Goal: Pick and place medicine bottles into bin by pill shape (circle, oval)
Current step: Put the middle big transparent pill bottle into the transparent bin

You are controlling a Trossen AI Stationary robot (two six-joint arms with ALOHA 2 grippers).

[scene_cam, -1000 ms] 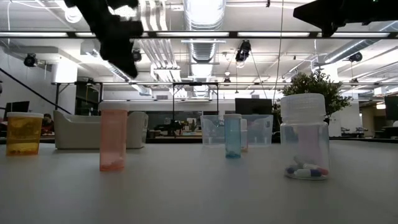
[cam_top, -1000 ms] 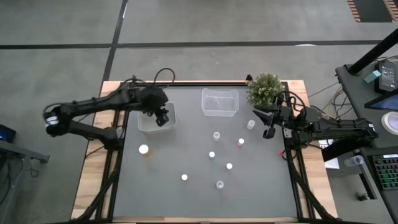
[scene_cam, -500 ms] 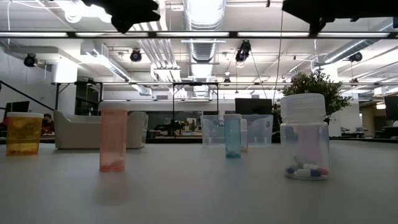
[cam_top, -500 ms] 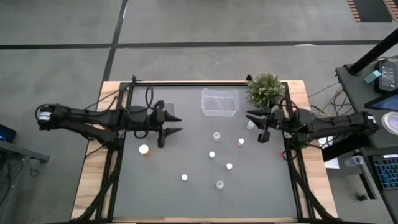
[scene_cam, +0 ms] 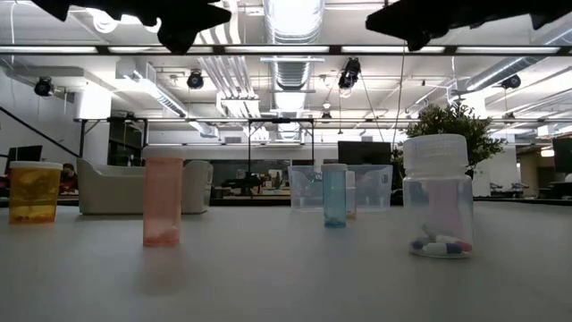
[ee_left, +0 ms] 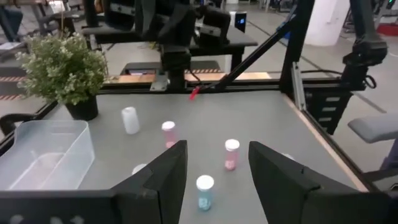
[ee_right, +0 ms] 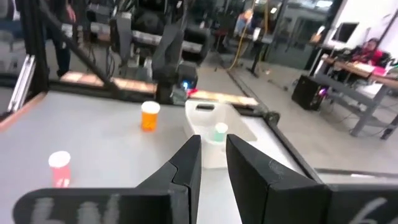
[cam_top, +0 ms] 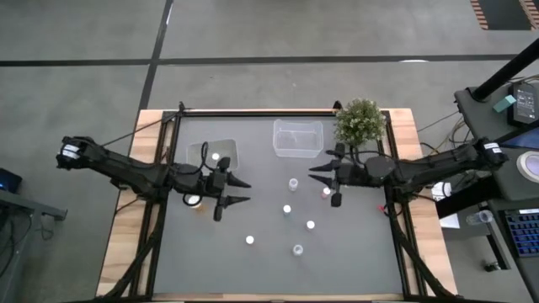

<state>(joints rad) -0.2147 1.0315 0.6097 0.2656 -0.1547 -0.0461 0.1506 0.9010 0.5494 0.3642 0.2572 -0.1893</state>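
Observation:
Several small white-capped bottles stand on the grey table: a clear one [cam_top: 293,183], a pink one [cam_top: 325,192] and others [cam_top: 286,209] nearer the front. An orange one [cam_top: 194,202] stands beside my left arm. One bottle [cam_top: 216,156] stands inside the left whitish bin [cam_top: 205,168]. My left gripper [cam_top: 239,192] is open and empty, held level above the table right of that bin, and it also shows in the left wrist view [ee_left: 214,180]. My right gripper [cam_top: 320,173] is open and empty above the table beside the pink bottle, and it also shows in the right wrist view [ee_right: 214,163].
A clear bin [cam_top: 297,138] stands at the far middle of the table. A bushy potted plant [cam_top: 360,120] stands at the far right corner. In the low view, orange [scene_cam: 34,190], pink [scene_cam: 163,197], blue [scene_cam: 335,195] and clear [scene_cam: 437,197] bottles stand upright.
My left gripper has come away from above the left bin toward the table's near and right side and has turned level. A white-capped bottle now shows in that bin. My right gripper has gone toward the table's left, to the clear and pink bottles.

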